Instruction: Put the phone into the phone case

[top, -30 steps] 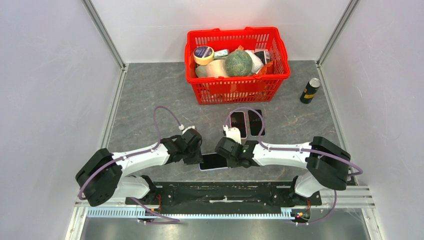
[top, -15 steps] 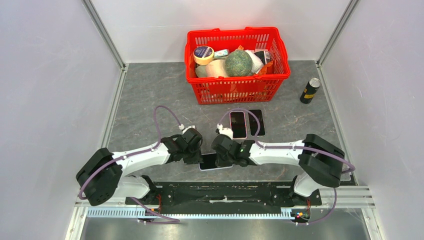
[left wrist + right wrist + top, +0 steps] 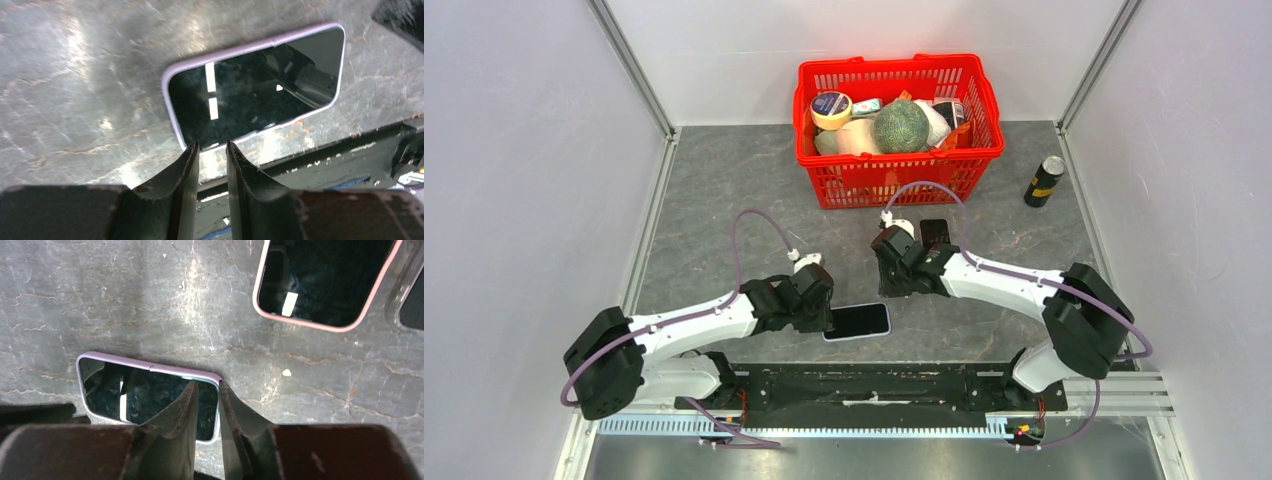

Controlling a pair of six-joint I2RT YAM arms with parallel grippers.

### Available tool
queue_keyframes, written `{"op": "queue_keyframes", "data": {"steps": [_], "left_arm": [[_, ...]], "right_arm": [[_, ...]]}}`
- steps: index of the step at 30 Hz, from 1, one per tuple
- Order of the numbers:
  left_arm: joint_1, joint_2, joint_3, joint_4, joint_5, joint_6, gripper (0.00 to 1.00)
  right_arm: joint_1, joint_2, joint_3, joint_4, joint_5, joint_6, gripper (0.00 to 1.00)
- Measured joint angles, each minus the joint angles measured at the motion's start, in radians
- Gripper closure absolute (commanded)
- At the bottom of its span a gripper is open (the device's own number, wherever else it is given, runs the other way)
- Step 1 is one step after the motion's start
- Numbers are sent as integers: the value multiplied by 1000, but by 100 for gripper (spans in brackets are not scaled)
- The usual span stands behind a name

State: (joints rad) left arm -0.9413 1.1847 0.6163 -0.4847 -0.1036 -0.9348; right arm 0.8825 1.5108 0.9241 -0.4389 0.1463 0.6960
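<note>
Finds the left gripper (image 3: 212, 146) low over the table (image 3: 714, 200), fingers (image 3: 185, 170) drawn almost together with only a slit between, clamping nothing. Sets those tips right at the near long edge of the phone (image 3: 255, 90), close to its left end; cannot tell whether touching or just short of it. Shows the right gripper (image 3: 207, 385) pinched just as narrow, likewise gripping nothing, tips lined up in the wrist view over the phone's far right corner. Seems raised above that corner rather than pressed on it; from the top camera, sits just beyond the phone's right end, on the far side.

Has the phone lying flat on the table, screen up, lilac rim all round, just in front of the black rail (image 3: 874, 385) at the near edge. Runs its long axis left to right, nearly parallel to that rail, right end angled slightly toward the far side. Gives no sign of which short end is the top.

Farther out, shows a second phone (image 3: 320, 280) with a pink rim, screen up, mostly hidden under the right arm in the top view. Puts a third phone just beside it on the right, dark and flat, apart from the phone. Beyond both, places a red basket (image 3: 894, 185) full of goods and, off to its right, a dark can (image 3: 1044, 180).
</note>
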Motion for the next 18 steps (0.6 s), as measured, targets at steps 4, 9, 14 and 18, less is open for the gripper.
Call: {"op": "queue_keyframes", "data": {"steps": [4, 9, 14, 18], "left_arm": [[-78, 13, 8, 5, -11, -28, 68], [-175, 108, 27, 34, -27, -71, 70], [-234, 212, 49, 75, -27, -103, 74], [-239, 236, 64, 96, -51, -126, 75]], "right_arm": [[-14, 61, 33, 5, -13, -35, 68], [-16, 164, 83, 11, -39, -63, 69], [-16, 221, 100, 12, -53, -76, 70], [-16, 232, 106, 14, -60, -83, 71]]}}
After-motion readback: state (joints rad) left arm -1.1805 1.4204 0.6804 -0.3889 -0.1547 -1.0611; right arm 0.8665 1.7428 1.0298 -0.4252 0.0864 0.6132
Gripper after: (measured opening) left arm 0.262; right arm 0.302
